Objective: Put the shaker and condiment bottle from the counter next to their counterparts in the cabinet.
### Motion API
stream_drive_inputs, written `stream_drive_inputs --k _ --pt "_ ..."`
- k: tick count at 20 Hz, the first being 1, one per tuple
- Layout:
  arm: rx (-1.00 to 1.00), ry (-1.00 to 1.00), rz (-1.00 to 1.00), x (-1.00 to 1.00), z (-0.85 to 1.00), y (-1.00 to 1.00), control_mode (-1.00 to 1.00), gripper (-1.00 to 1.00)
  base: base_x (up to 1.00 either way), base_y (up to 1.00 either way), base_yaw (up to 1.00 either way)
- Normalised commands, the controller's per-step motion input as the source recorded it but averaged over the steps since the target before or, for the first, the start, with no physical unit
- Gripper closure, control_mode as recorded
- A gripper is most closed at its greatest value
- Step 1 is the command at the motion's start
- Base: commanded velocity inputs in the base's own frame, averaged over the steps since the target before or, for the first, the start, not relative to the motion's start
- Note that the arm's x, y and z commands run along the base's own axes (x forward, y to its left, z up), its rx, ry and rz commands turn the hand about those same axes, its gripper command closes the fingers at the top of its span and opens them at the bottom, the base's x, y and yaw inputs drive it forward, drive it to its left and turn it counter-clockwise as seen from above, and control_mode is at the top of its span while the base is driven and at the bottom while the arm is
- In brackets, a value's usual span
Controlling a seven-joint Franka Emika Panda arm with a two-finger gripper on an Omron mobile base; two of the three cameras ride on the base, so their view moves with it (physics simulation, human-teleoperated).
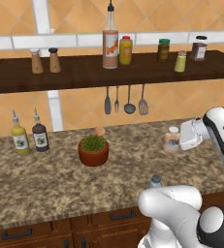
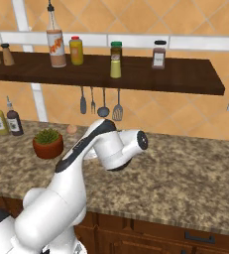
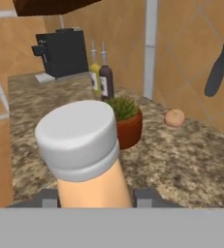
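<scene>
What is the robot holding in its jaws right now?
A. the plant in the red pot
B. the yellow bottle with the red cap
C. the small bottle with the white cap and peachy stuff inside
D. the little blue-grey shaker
C: the condiment bottle with its white cap sits between the jaws of the gripper, still resting on the counter.

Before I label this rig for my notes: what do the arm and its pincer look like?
The arm is glossy white, built of rounded tubular segments with bulbous joints. Dark grey caps and a black band mark the joints. The pincer is a boxy white hand; the hand view shows two small dark grey fingertips. No cables or lettering are visible.
</scene>
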Motion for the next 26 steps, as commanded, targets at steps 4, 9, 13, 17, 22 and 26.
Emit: stream_drive_inputs --k 4,9,13,17,22,26 --pt "0.0 0.0 0.0 -0.1 0.51 0.15 -1.0 1.0 0.0 0.0 0.0" --pt "0.0 0.0 0.0 -0.04 0.52 0.22 -1.0 1.0 0.0 0.0 0.0" --pt "0.0 0.0 0.0 -0.15 0.54 0.21 -1.0 1.0 0.0 0.0 0.0" --pt "0.0 0.0 0.0 -0.17 0.59 0.15 -1.0 1.0 0.0 0.0 0.0" --pt "0.0 0.0 0.0 -0.09 0.61 0.11 -1.0 1.0 0.0 0.0 0.0" --pt "0.0 0.0 -0.05 -0.01 0.57 0.12 -1.0 1.0 0.0 0.0 0.0"
